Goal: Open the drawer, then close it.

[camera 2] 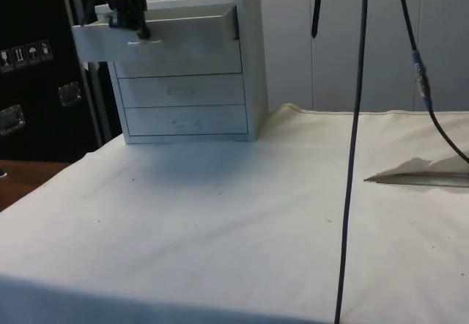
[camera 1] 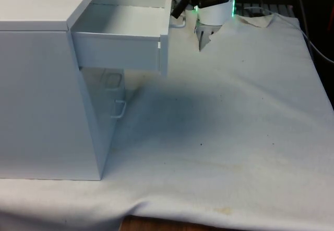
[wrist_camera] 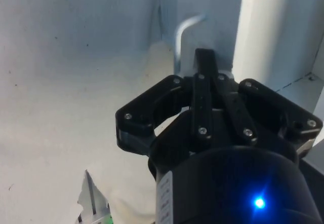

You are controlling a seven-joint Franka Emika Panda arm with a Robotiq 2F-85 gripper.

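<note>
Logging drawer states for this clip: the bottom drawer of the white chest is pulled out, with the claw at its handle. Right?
Not quite. It is the top drawer of the chest that is pulled out, as the side view shows; the three drawers below it sit flush. The claw is at its handle, as stated.
</note>
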